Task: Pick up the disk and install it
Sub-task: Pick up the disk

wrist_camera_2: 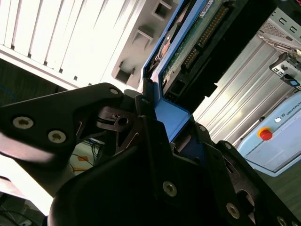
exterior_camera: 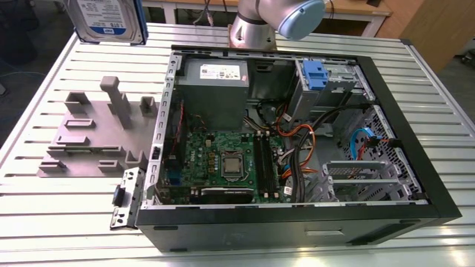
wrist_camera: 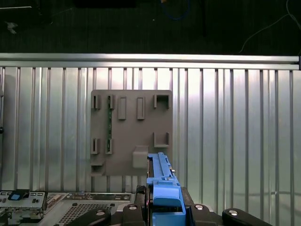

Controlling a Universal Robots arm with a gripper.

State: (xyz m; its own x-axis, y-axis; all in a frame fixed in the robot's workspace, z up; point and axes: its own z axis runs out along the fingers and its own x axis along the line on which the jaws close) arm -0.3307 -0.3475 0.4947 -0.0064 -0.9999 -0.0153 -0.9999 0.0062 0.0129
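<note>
Gripping the disk (wrist_camera_2: 188,47) with the gripper (wrist_camera_2: 164,123). In the second wrist view, black fingers (wrist_camera_2: 146,117) pressed tight against the disk's blue side rail, with the green circuit-board face and connector pins sticking out past them. Same grip in the first wrist view: gripper (wrist_camera: 165,209) clamped on the disk (wrist_camera: 161,181), seen edge-on with the blue rail toward the camera.

Found at the exterior view's upper left corner: the disk (exterior_camera: 104,19), lifted well above the table (exterior_camera: 44,222), white-and-blue label facing the camera, top cut off by the frame edge. Well apart from the computer case (exterior_camera: 415,167).

Lying open on the table from the centre to the exterior view's right: the computer case, with the motherboard (exterior_camera: 230,161) in its lower middle and the grey power supply (exterior_camera: 213,92) above that. Upright blue latch (exterior_camera: 315,75) in the case's upper right, metal drive cage (exterior_camera: 356,178) in its lower right, orange and blue cables in between.

Sitting on the table at the exterior view's left, just beside the case: a grey holder block (exterior_camera: 89,139) with slots and posts. In the first wrist view, holder block (wrist_camera: 131,132) flat on the slatted table (wrist_camera: 235,132), far behind the disk's tip.

Standing at the top middle of the exterior view, behind the case: the arm base (exterior_camera: 256,25).
</note>
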